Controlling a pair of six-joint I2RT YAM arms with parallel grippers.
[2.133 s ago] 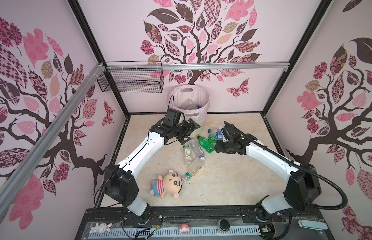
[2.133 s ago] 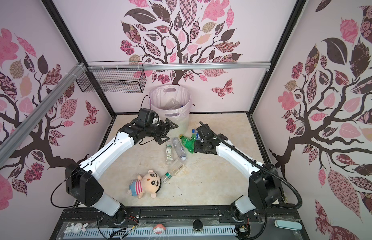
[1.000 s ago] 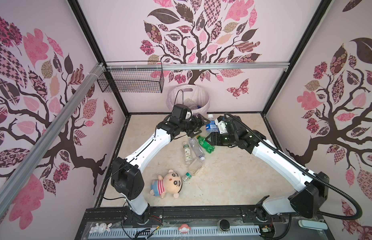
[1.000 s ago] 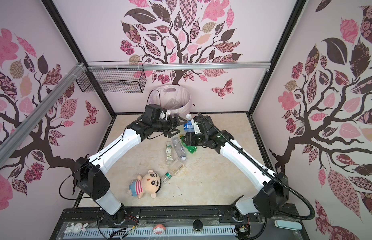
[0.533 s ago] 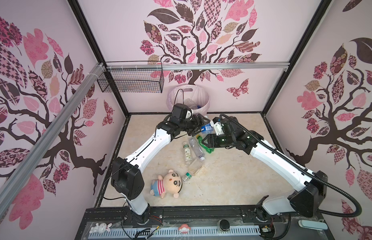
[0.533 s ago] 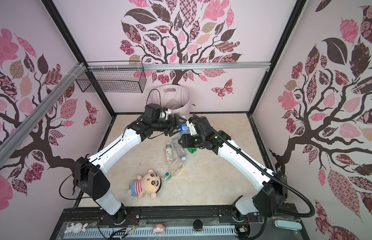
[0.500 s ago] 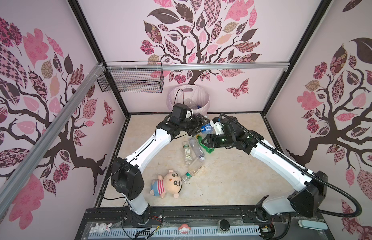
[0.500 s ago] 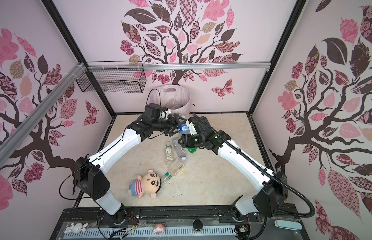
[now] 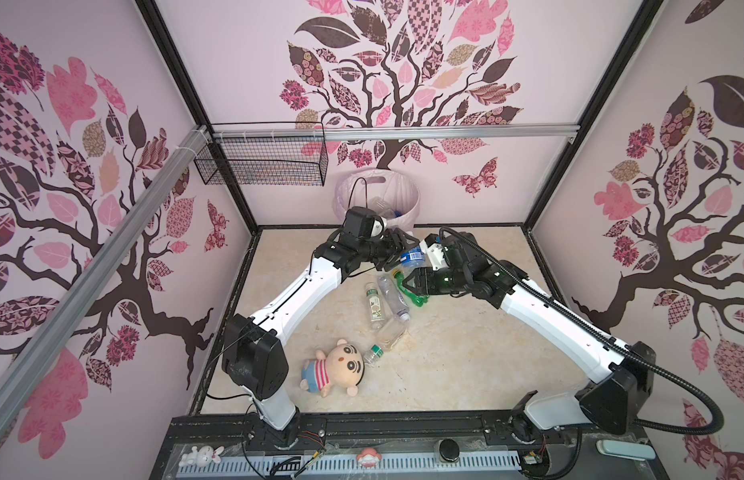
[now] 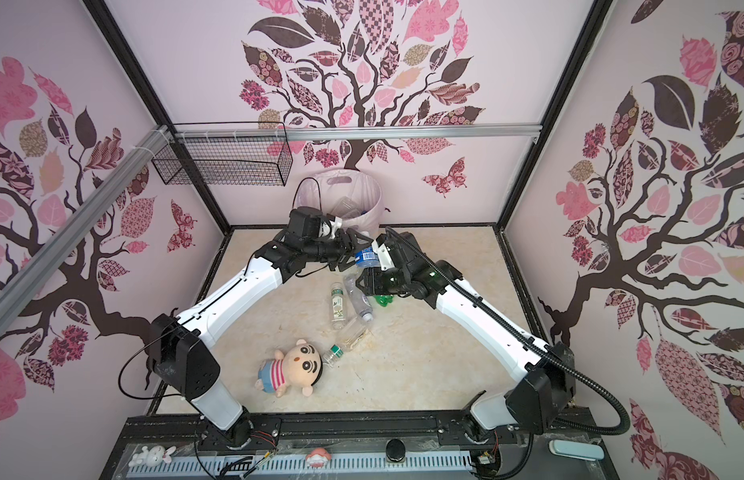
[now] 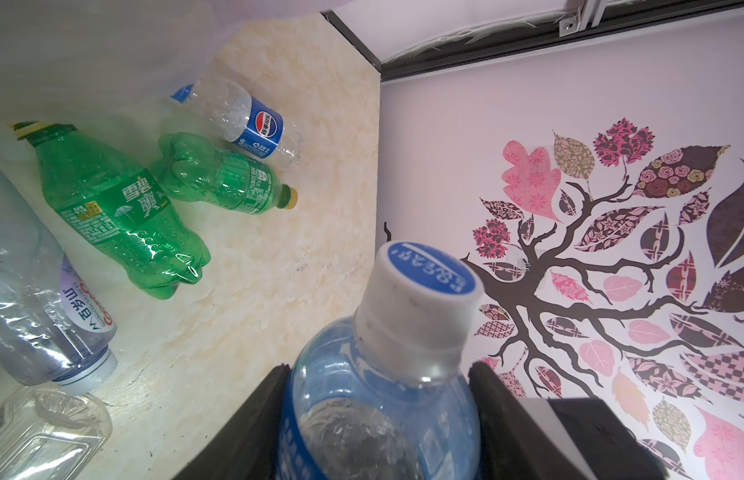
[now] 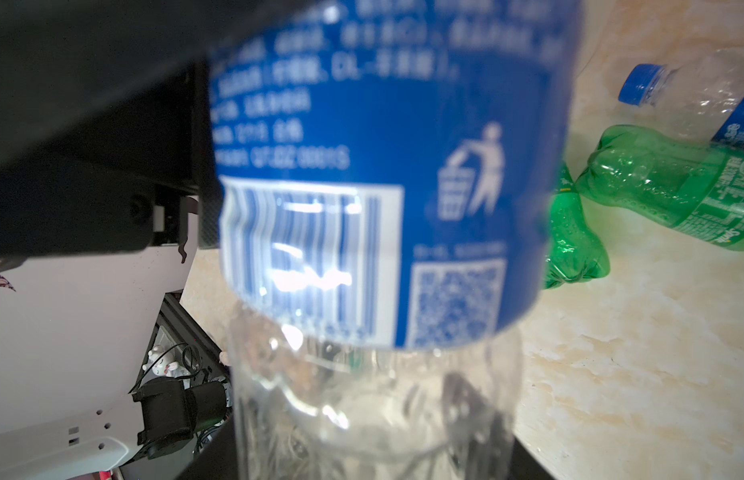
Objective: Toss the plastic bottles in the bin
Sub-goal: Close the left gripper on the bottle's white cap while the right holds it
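A clear bottle with a blue label and a blue-and-white cap (image 9: 412, 257) (image 10: 366, 258) hangs above the floor in front of the bin (image 9: 410, 210) (image 10: 373, 205). My left gripper (image 9: 400, 253) (image 10: 356, 254) is shut on its shoulder, a black finger (image 11: 258, 415) pressing each side just below the cap (image 11: 420, 291). My right gripper (image 9: 414, 275) (image 10: 368, 279) is shut on its clear base (image 12: 374, 395). The left finger (image 12: 204, 158) touches the label's edge. Two green bottles (image 11: 125, 216) (image 11: 225, 178), a blue-labelled one (image 11: 245, 116) and several clear ones (image 9: 393, 297) lie on the floor. Bottles show inside the bin.
A plush doll in a striped shirt (image 9: 337, 368) lies near the front, with a small green-capped bottle (image 9: 372, 354) by its head. A black wire basket (image 9: 262, 164) hangs on the back-left rail. Walls close in the floor on three sides.
The right gripper has brought the blue-labelled bottle slightly left and higher, between the left gripper's fingers. The left jaws have narrowed onto its shoulder. The floor bottles and doll have not moved.
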